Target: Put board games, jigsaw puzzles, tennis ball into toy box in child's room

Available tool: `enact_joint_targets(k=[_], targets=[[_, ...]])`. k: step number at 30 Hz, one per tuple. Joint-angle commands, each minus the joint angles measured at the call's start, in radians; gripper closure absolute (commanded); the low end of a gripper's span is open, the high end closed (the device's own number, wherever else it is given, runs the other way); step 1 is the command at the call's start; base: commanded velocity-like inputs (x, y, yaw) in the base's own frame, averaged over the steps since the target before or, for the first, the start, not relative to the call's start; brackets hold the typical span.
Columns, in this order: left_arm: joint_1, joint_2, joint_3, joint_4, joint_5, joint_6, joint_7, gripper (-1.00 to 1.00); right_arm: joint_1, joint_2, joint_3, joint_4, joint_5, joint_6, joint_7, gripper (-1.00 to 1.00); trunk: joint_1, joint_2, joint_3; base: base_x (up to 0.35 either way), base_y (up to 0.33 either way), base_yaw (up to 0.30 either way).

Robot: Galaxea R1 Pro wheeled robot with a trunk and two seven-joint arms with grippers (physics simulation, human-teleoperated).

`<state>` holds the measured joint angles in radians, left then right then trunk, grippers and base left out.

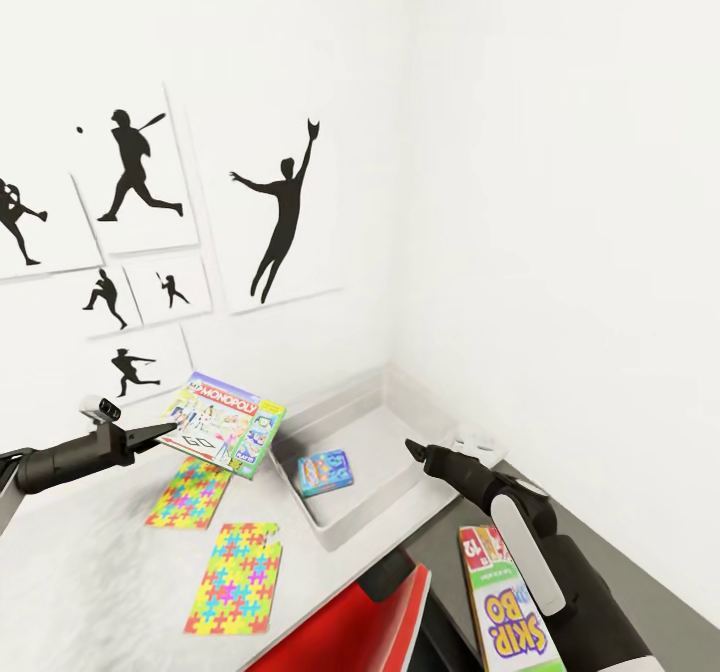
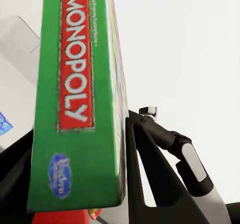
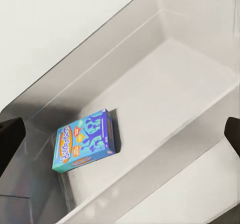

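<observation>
The left pincer [image 1: 160, 436] is gripping the Monopoly box [image 1: 226, 421] aloft beside the toy box [image 1: 400, 487], which is sitting at the surface's [image 1: 90, 572] far corner holding a blue game box [image 1: 324, 473], while the right pincer [image 1: 412, 448], empty, fingertips spread, is hovering over it and two jigsaw puzzles [image 1: 190, 493] are lying flat nearby.

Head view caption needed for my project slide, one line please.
Left pincer holds the Monopoly box beside the toy box, which contains a blue game; two jigsaw puzzles lie on the table.
</observation>
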<state>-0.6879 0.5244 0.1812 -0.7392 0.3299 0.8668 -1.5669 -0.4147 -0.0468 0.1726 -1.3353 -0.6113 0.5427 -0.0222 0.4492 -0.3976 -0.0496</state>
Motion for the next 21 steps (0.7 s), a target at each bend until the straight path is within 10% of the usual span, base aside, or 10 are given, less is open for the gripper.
enact_joint_targets(k=[1,21], targets=[[-0.001,0.0,0.0,0.0,0.0,0.011,-0.004,1.0,-0.001,-0.001,0.001,-0.001,-0.004,0.003,-0.002,-1.0,0.001,-0.002,-0.002,0.051,-0.052,0.0],[-0.001,-0.001,0.0,0.0,0.0,0.012,-0.004,1.0,-0.001,-0.001,0.004,-0.003,0.0,0.001,-0.001,-1.0,0.001,-0.002,-0.002,0.013,-0.013,0.0]])
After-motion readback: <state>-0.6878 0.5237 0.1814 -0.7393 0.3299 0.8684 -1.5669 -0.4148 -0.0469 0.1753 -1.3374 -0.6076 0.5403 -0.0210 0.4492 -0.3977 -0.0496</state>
